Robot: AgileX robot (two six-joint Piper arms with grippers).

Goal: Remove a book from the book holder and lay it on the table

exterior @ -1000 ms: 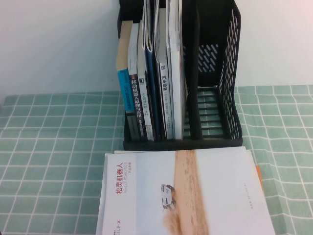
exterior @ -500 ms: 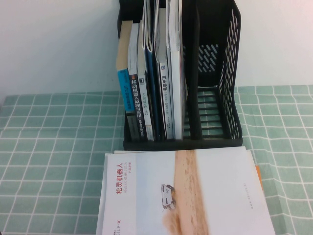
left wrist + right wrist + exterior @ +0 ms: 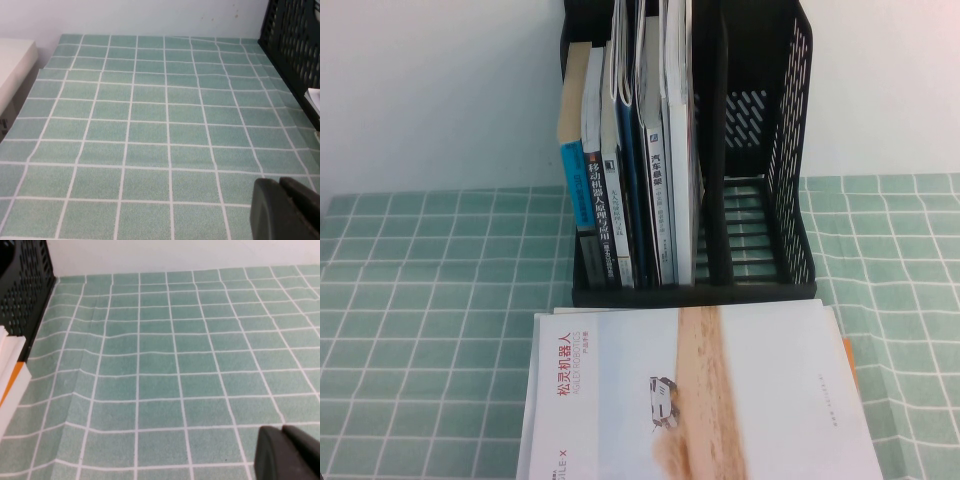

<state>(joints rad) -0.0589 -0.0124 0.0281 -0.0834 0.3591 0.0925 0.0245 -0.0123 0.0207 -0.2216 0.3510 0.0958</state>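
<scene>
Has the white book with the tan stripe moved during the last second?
No. The white book keeps its top edge just in front of the book holder, its spot on the table unchanged.

Lower centre of my high view: white book with tan stripe (image 3: 700,395), red Chinese title, lying flat. White wall (image 3: 440,90) fills the top. Pale ledge (image 3: 12,65) at left edge, left wrist view.

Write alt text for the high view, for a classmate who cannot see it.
A black book holder stands on the green grid table, books upright in its left slots, right slot empty. A white book with a tan stripe lies flat in front. Neither hand appears.
</scene>
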